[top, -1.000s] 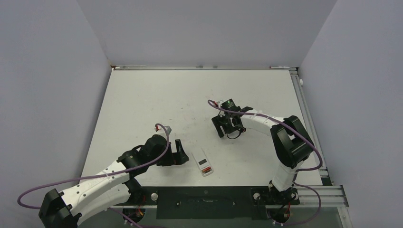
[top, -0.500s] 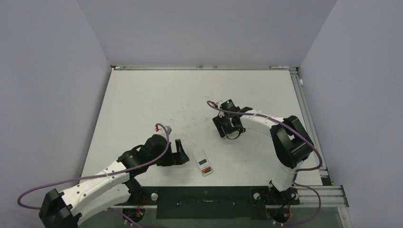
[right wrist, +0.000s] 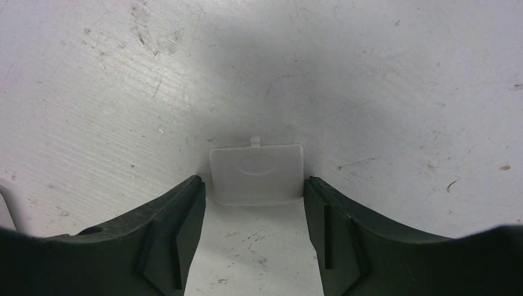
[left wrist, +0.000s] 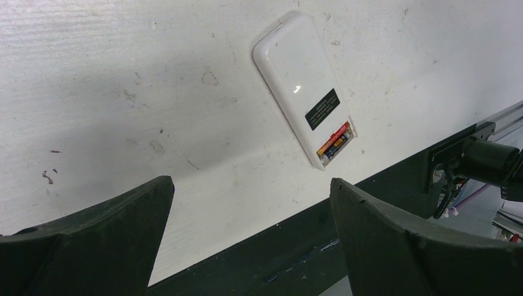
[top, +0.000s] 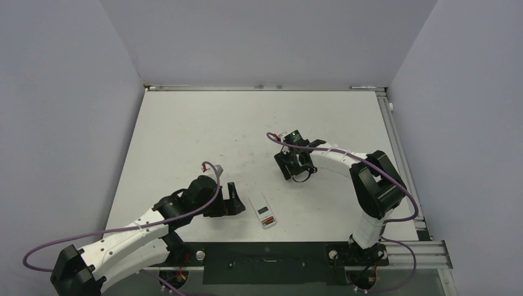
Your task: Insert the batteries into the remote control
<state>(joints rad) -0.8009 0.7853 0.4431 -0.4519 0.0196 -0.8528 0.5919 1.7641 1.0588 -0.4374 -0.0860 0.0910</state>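
Two batteries are seen seated in the remote, judged light, slide-prone and best held by its long edges, ahead of the empty, wide-spread left gripper, while the cover is between the right gripper's part-open fingers.

Only black label on remote control back, print unreadable

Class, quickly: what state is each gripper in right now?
Left gripper: open, empty.
Right gripper: part open around the white cover.
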